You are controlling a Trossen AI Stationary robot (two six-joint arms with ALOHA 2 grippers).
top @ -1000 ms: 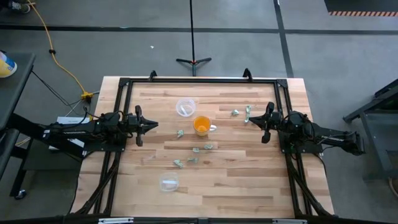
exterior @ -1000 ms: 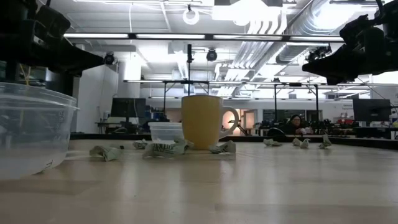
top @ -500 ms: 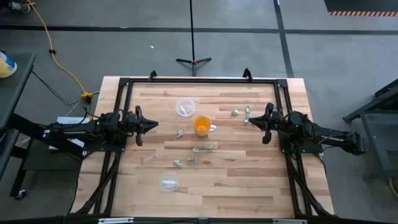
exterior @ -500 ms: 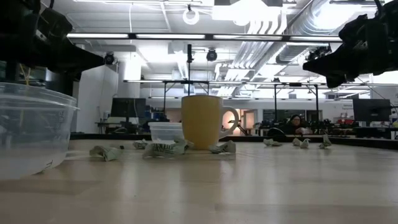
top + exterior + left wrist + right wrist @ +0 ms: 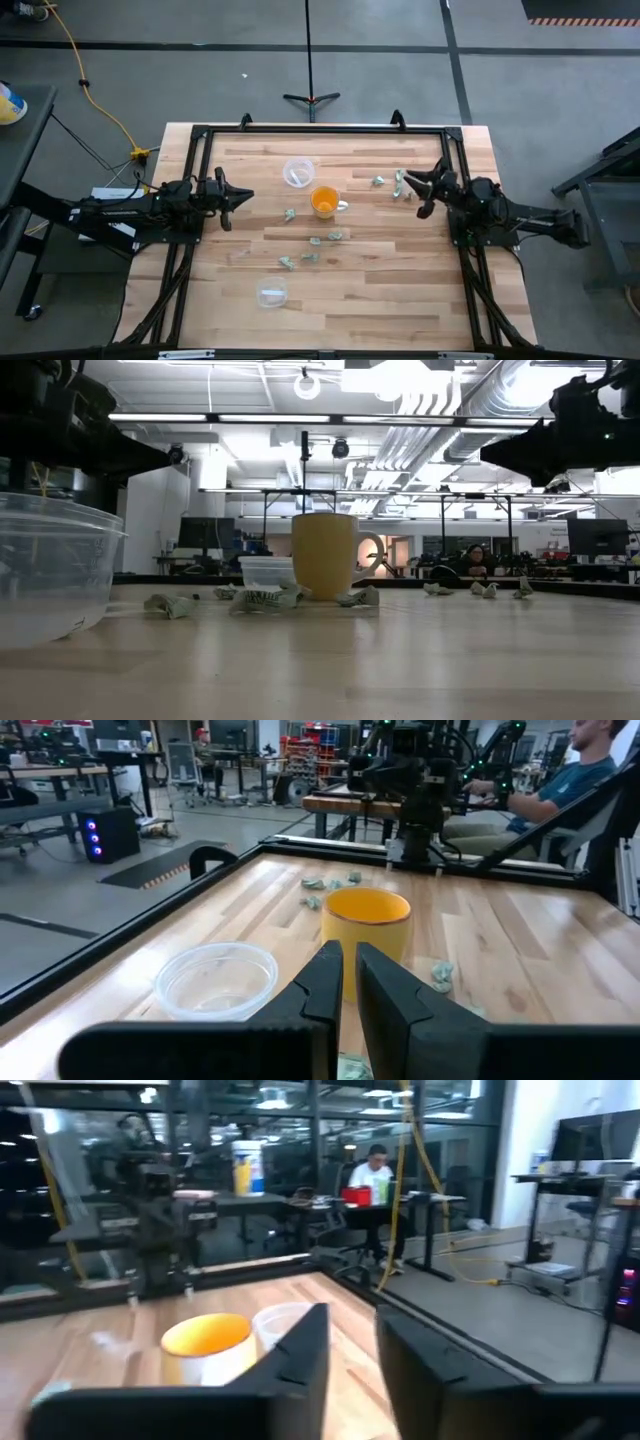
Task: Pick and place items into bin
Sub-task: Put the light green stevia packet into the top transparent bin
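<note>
We log two arms, left arm (image 5: 130,208) and right arm (image 5: 520,220): dark, near-black jointed segments with blocky housings. Each ends in a two-finger gripper, left gripper (image 5: 343,982) and right gripper (image 5: 350,1350), with flat, black, wedge-shaped matte fingers (image 5: 322,985).

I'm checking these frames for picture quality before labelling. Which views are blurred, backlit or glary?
Right wrist view: smeared by motion blur, the orange cup and right gripper soft-edged. Low view: bright ceiling lights backlight both arms into silhouettes; the near clear bowl is out of focus. Left wrist view: sharp, with the left gripper before the cup. High view: evenly lit, table without glare.
</note>
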